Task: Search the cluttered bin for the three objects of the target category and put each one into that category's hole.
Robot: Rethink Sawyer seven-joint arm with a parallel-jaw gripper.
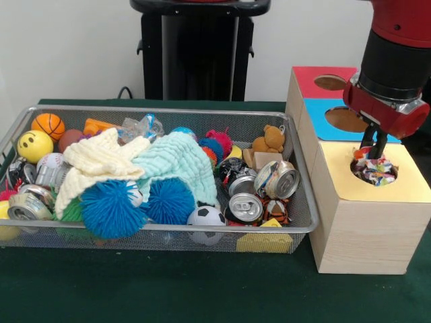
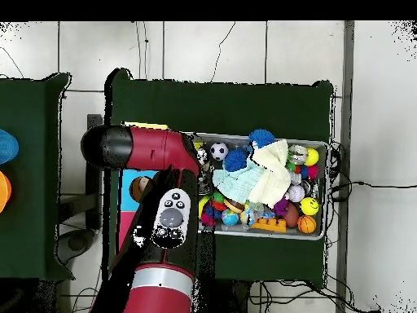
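Hanging over the yellow hole (image 1: 374, 168), the gripper (image 1: 372, 149) is seen only as two dark fingers, and its tips are lost behind a crumpled wrapper (image 1: 374, 169); it cannot be told whether the wrapper is pinched or already free. The wrapper, a shiny multicoloured foil wad, sits in the mouth of that hole, at the near end of the wooden box (image 1: 363, 229). No print on it can be read.

The box is topped by three coloured panels, red, blue and yellow, each with a round hole; the blue hole (image 1: 347, 119) is partly covered by the arm (image 1: 394, 64). In the overhead view the box is partly hidden under the arm.

The wire-mesh bin (image 1: 296, 225) is crowded. Much of its middle is buried under two knitted cloths, one cream (image 1: 101, 165) and one mint (image 1: 178, 165). Along the near rim two spiky blue balls (image 1: 111, 208) and a small football (image 1: 205, 217) are seen. Dented cans (image 1: 246, 205) lie toward the right end, their labels illegible. A small brown teddy (image 1: 271, 139) sits at the far right corner, and a smiley ball (image 1: 35, 145) and a basketball (image 1: 48, 125) at the far left corner.
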